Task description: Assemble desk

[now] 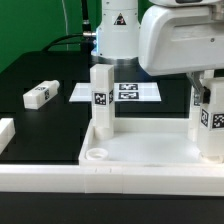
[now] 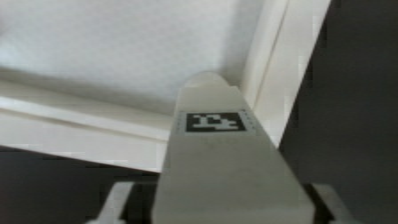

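The white desk top [image 1: 150,148] lies rim up at the front of the table. One square white leg [image 1: 101,98] with a tag stands upright in its far corner on the exterior view's left. My gripper [image 1: 206,92] is shut on a second tagged leg [image 1: 209,122] and holds it upright over the tray's corner on the exterior view's right. In the wrist view my gripper [image 2: 228,208] clamps this leg [image 2: 221,150], whose tagged end points at the tray's inside [image 2: 125,60] next to its raised rim [image 2: 270,62]. A round socket [image 1: 97,155] shows in the near left corner.
A loose white leg [image 1: 39,95] lies on the black table at the exterior view's left. The marker board [image 1: 128,92] lies flat behind the tray. A long white rail [image 1: 110,185] runs along the front, and another rail end [image 1: 5,135] sits at the left edge.
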Tool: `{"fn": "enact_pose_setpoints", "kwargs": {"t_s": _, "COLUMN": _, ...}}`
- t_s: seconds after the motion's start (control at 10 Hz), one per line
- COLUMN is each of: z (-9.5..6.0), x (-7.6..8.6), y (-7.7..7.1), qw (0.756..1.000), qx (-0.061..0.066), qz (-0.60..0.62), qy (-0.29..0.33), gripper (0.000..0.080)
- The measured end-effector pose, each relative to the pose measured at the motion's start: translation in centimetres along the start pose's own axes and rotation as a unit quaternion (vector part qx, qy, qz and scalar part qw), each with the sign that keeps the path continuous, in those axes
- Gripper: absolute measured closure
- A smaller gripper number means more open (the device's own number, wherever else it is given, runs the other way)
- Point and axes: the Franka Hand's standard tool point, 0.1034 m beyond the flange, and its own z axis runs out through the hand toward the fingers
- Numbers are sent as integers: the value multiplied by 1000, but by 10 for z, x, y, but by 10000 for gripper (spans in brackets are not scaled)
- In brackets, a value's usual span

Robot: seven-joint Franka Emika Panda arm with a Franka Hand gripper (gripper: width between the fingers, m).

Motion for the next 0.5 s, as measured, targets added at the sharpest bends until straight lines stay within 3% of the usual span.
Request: {"fn": "enact_pose_setpoints", "kwargs": {"t_s": 0.5, "z": 1, "x": 3, "y": 9, "qw": 968, "qx": 22, "qz": 249, "qy": -4, "gripper": 509}}
